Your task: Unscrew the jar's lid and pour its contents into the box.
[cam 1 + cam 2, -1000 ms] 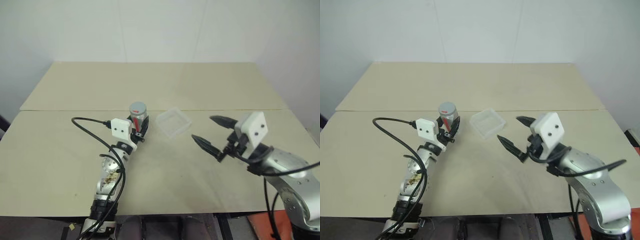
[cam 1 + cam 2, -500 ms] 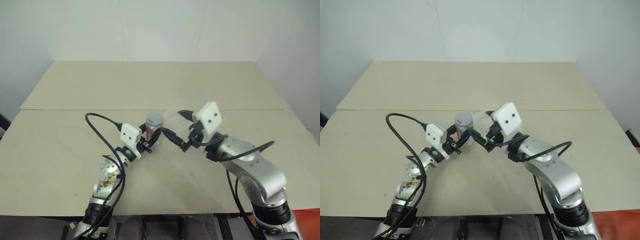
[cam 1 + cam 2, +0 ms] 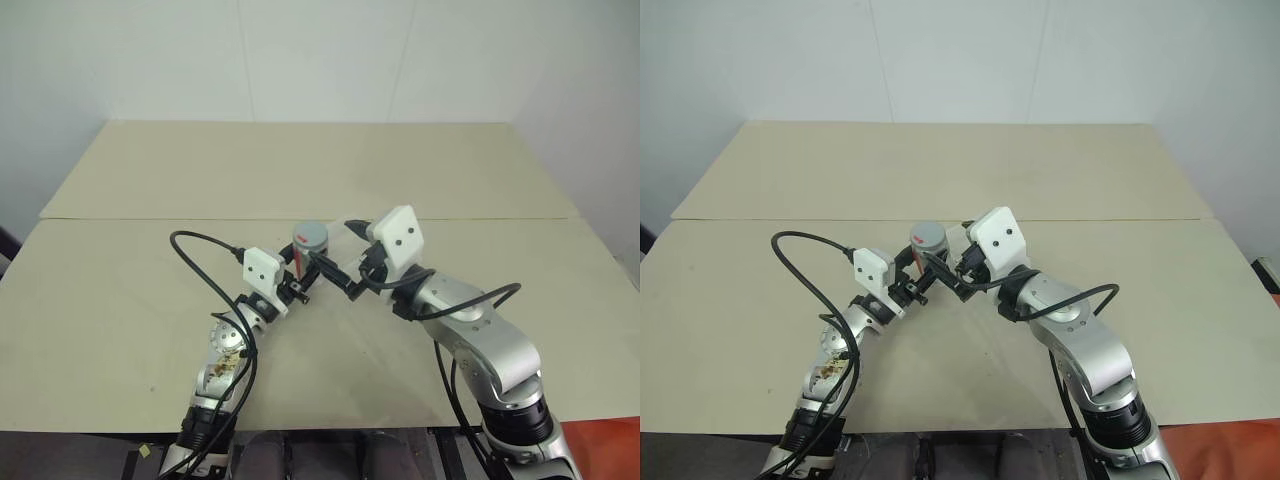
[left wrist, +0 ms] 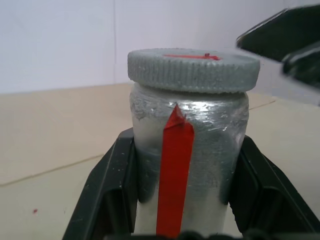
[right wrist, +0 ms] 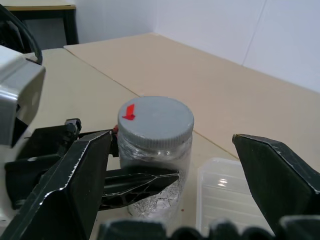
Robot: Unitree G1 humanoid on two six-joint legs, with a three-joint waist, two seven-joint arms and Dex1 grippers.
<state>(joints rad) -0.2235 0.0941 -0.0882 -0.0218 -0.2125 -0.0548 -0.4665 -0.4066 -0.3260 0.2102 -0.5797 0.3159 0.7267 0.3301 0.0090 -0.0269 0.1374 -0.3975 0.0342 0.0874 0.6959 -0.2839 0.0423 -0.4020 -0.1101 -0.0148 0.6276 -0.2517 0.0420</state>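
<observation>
Beige 2-panel tabletop (image 3: 150, 300), white walls. No legible writing. Left gripper (image 3: 300, 283) clamped on silvery red-striped jar (image 4: 187, 165), grey ribbed lid (image 5: 155, 120) on; right gripper (image 3: 345, 255) spread wide.

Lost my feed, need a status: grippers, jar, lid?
Left gripper shut on the jar. Right gripper open, fingers either side of the lid, not gripping. Lid on. Box beside the jar, nothing blocking.

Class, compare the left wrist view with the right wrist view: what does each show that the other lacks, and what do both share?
Left wrist view: the jar's vertical red stripe.
Right wrist view: the clear box beside the jar and the open right pincer straddling the lid.
Both: the left pincer shut on the jar, its grey lid still on, and the tan table.
</observation>
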